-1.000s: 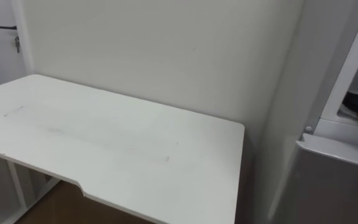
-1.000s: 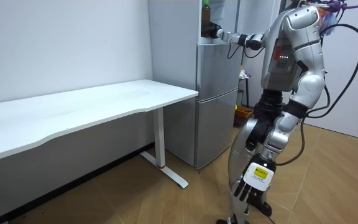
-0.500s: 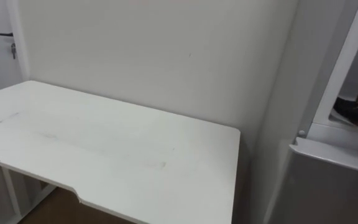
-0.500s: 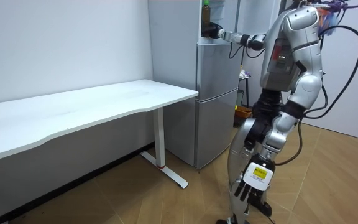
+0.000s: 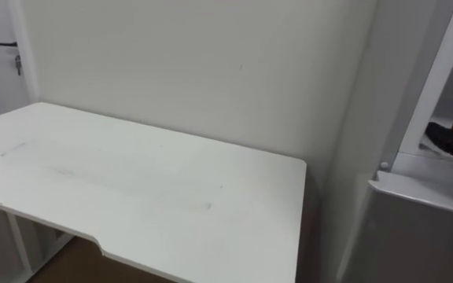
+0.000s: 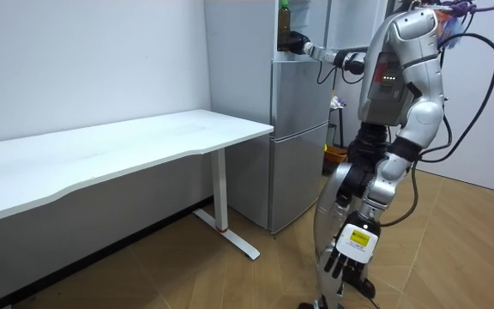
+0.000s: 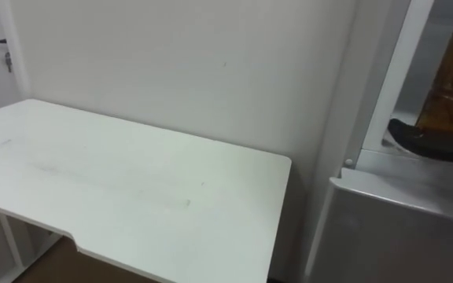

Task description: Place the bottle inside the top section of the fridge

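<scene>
- Left robot hand [image 6: 350, 257]: hangs low beside the leg, fingers relaxed, holding nothing.
- White rectangular table [image 5: 156, 189]: stands just beside the grey 2-door fridge [image 6: 298, 129].
- Right robot hand [image 7: 431, 140]: reached out to the fridge's open upper compartment [image 7: 427, 39], dark fingers open around the lower body of the brown translucent bottle [image 7: 451, 82].
- Bottle: upright at the compartment's threshold, above the lower door's top edge. Whether its base rests on the shelf cannot be told.
- Handling, assessed: rigid and smooth-walled, so probably slippery. Glass or plastic is unconfirmed, so treat it as breakable. A low body grip would suit it.
</scene>
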Tool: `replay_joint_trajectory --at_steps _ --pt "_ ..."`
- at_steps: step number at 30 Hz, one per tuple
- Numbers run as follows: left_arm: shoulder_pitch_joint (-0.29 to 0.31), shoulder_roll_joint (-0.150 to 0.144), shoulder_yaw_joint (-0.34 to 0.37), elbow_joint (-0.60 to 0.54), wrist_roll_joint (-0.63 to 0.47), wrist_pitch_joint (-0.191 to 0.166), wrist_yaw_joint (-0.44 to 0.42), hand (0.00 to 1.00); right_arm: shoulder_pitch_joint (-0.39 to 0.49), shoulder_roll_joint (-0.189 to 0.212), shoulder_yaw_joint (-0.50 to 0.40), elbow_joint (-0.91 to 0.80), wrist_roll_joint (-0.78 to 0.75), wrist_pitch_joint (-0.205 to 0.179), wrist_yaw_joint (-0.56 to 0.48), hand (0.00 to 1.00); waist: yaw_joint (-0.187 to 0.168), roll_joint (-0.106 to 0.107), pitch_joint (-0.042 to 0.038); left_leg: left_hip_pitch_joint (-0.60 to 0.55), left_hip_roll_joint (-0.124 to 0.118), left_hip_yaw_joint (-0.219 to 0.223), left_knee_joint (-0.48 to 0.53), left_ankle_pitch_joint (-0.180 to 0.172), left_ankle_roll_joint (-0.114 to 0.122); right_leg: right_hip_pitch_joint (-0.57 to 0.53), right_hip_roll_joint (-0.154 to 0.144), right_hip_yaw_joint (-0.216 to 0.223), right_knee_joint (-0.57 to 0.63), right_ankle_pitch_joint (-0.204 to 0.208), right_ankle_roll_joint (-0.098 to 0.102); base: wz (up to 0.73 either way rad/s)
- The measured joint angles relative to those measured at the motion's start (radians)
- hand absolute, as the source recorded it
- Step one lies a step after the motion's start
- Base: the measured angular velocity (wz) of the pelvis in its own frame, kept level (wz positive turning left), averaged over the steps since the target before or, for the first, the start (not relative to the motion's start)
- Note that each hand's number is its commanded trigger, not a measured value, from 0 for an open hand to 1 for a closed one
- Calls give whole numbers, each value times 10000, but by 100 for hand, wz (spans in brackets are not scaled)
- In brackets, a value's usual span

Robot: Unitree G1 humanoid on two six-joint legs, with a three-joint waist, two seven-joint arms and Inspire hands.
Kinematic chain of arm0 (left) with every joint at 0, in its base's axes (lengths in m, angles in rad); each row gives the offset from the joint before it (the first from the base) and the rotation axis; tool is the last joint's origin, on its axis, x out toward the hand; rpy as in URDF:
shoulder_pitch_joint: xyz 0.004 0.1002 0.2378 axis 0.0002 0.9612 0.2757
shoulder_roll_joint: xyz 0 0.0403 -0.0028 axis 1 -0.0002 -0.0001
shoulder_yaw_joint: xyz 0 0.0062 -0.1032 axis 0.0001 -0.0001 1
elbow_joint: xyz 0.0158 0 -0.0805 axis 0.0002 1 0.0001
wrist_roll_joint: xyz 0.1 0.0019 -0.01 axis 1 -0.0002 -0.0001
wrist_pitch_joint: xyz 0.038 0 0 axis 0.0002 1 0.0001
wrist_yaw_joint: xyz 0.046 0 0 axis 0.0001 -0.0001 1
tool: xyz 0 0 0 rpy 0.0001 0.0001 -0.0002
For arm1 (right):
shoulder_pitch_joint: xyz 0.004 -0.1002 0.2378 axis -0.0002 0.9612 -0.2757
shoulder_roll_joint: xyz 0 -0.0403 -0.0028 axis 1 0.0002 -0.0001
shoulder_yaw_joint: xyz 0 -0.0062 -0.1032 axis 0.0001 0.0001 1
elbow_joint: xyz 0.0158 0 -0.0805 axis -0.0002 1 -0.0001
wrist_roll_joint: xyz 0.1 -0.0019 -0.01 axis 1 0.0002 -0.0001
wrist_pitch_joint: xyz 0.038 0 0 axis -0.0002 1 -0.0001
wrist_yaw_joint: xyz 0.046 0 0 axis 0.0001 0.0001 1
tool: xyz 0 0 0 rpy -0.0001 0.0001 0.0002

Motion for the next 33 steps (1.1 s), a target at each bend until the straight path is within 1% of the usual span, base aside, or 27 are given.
replay_joint_trajectory --at_steps 6,12,14,15,21,24,26,28,30,33 --pt "60 -46 -3 -2 0 2 -9 0 108 103 -97 -359 3 15 47 0 -111 79 -19 9 -4 -6 2 1 0 4 0 1 0 0 0 0" --pt "99 -33 -223 0 -69 -31 -9 0 391 148 -78 -878 664 5 4 0 -278 91 -30 10 -5 -10 -4 1 0 -14 5 65 -1 0 0 0" --pt "113 -32 -216 5 -69 -101 -8 0 458 165 -83 -1000 930 10 -64 0 -288 87 -32 16 -6 0 -7 1 0 -15 6 104 -1 1 0 -3" --pt "115 -32 -207 8 -69 -117 -7 0 529 165 -85 -1102 1100 7 -109 0 -291 66 -46 18 -8 4 -12 1 0 -13 5 119 0 1 -1 0" --pt "197 -26 -196 12 -94 -284 7 0 963 207 -90 -1486 1729 -88 -468 0 -281 75 -25 104 -8 25 -102 0 0 35 3 120 -19 -13 21 0" --pt "199 -39 -188 12 -79 -294 36 0 1229 226 -117 -1881 1749 -100 -750 0 -264 84 -24 149 -13 72 -92 0 0 20 -6 128 -21 -23 33 -4" --pt "209 -76 -192 16 -66 -293 44 0 1441 470 -242 -2348 1648 -109 -958 0 -262 113 -27 175 -13 127 -99 -2 1 21 -12 167 -21 -20 29 -6" --pt "194 -152 -192 10 -24 -294 41 0 1890 997 -494 -3065 1479 -316 -1202 0 -300 169 -28 196 -14 135 -100 -19 -1 56 -16 140 -18 -16 25 0" --pt "192 -223 -191 8 -25 -297 34 0 2113 1278 -612 -3498 1446 -445 -1299 0 -318 243 -30 219 -13 135 -102 -40 -7 73 -17 132 -18 -18 30 0" --pt "191 -335 -191 9 -24 -306 19 0 2280 1429 -688 -3844 1448 -501 -1415 0 -324 321 -42 247 -15 148 -116 -44 -5 83 -26 140 -19 -24 38 0"
